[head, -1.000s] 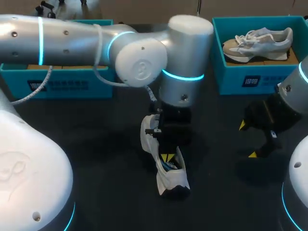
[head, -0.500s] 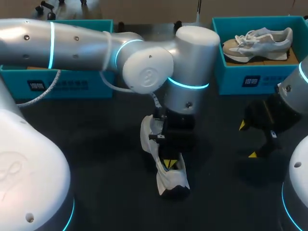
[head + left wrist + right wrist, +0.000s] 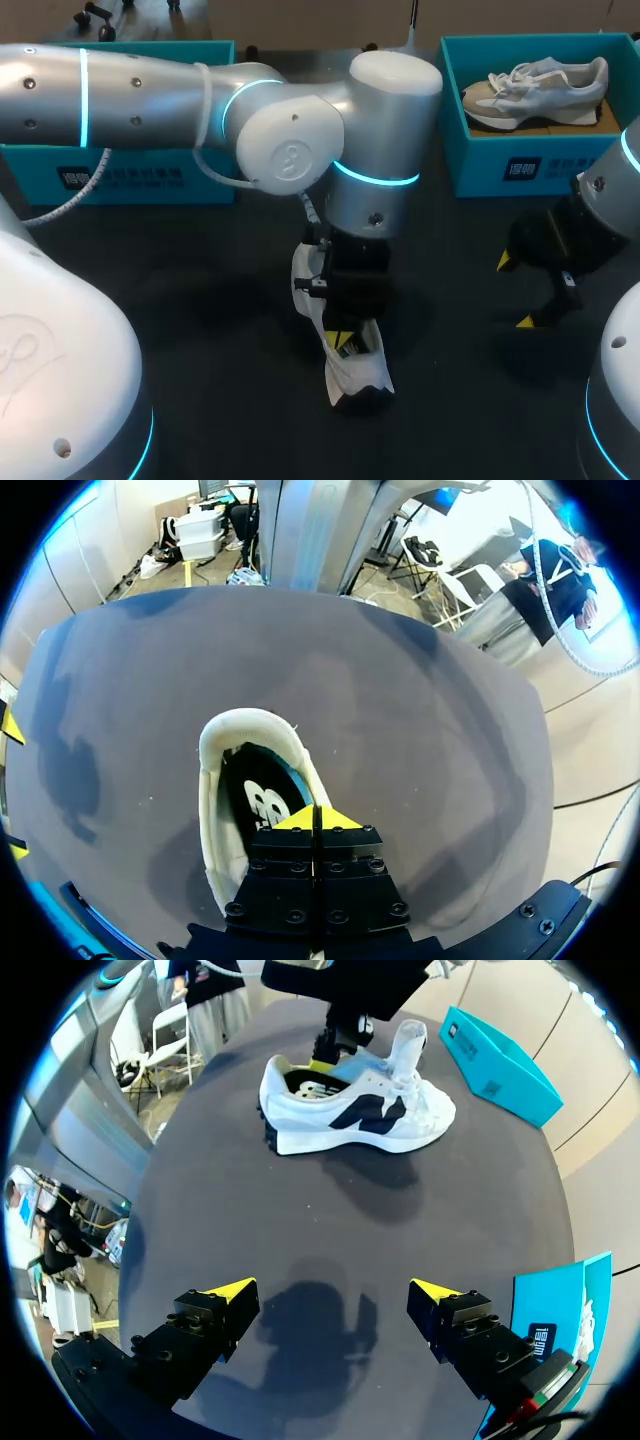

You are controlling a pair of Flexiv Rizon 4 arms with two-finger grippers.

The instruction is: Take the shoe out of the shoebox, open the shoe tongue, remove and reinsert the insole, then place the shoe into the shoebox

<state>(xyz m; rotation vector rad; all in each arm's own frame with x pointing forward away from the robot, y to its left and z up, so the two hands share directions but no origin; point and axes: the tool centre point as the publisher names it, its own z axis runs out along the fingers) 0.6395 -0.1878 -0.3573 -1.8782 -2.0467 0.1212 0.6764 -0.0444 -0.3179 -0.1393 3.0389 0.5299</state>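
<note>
Shoe (image 3: 350, 1110) stands on the dark table (image 3: 200, 320), our left tool (image 3: 314, 818) at its opening with tips pressed together. Our right tool (image 3: 335, 1288) hangs spread wide, well apart. A teal box (image 3: 150, 185) stands at the far edge.

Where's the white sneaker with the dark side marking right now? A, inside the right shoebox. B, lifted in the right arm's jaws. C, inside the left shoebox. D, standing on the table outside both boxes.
D: the white sneaker stands on its sole on the dark table, well ahead of the right arm's jaws, which are open and empty.
</note>
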